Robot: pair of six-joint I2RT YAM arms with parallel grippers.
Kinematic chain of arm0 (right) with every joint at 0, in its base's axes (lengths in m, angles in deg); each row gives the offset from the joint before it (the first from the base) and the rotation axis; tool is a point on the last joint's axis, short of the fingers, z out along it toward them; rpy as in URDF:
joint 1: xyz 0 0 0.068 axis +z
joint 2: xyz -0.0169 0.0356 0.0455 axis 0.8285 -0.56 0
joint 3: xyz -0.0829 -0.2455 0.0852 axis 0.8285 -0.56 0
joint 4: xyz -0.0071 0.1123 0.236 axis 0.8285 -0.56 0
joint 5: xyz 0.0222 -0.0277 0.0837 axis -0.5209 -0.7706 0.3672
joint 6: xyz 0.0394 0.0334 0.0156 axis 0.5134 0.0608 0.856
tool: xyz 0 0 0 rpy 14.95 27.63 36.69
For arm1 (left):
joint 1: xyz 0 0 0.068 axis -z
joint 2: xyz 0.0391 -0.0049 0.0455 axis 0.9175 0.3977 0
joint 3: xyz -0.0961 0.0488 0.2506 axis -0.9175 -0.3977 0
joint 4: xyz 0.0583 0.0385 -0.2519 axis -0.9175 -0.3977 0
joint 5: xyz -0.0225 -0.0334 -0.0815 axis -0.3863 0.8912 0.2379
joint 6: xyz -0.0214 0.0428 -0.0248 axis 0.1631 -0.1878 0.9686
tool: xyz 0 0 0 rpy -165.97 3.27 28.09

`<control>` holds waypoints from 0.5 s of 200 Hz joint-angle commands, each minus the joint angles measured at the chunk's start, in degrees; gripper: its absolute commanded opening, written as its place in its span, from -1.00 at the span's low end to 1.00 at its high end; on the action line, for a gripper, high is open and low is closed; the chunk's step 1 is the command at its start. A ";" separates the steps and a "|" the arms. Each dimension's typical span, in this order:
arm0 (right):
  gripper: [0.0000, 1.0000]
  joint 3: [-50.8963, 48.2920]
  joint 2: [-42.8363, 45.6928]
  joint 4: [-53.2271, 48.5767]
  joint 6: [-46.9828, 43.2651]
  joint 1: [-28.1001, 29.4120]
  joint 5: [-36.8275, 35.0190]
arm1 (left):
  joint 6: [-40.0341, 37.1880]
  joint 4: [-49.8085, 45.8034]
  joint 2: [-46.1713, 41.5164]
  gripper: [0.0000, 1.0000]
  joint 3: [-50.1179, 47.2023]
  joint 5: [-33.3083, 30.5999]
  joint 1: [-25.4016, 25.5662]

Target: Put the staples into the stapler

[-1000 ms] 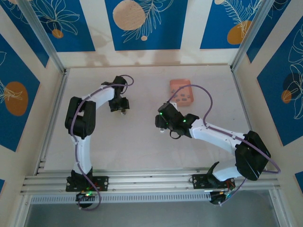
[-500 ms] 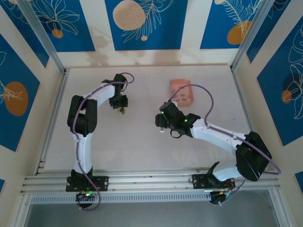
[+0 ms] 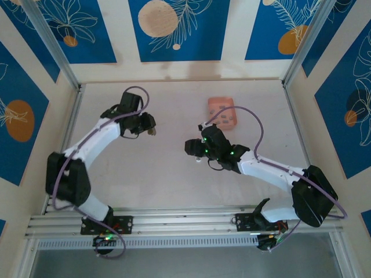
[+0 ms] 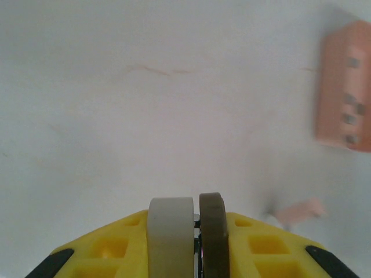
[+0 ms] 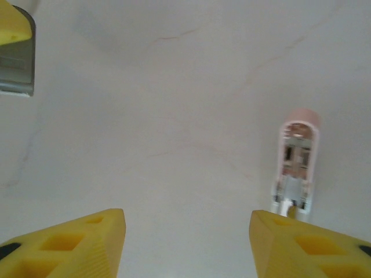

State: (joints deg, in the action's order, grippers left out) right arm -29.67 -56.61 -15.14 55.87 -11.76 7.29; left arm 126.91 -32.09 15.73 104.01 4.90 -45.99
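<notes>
My right gripper (image 5: 185,215) stands wide near the middle of the table (image 3: 174,185), with the stapler (image 5: 295,168) lying just ahead of one finger. Farther back and to the left, my left gripper (image 4: 197,200) is pinched narrow on a thin sliver, the staples (image 4: 197,229). The pink tray (image 3: 223,113) sits toward the far edge.

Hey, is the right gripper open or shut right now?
Open: the right gripper shows its two yellow fingers far apart, with bare table between them.

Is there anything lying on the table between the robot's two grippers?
No. In the top view, the white table between the left gripper and the right gripper is bare.
</notes>
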 commanded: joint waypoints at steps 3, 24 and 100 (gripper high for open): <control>0.19 -3.14 1.21 11.63 -2.83 1.57 6.15 | 14.45 9.61 -5.71 -0.46 -8.75 5.13 2.58; 0.21 -4.79 0.50 16.19 -2.25 2.46 8.60 | 20.15 13.52 -10.31 -0.46 -13.62 4.59 4.31; 0.20 -4.83 -5.16 26.83 -0.79 6.01 11.53 | 30.33 19.63 -14.85 -0.47 -20.31 6.48 7.00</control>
State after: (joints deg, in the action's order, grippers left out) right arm -34.37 -59.67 5.84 54.60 -6.10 16.31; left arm 152.37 -16.35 2.50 85.01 9.66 -40.13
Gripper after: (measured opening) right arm 0.602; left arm 0.268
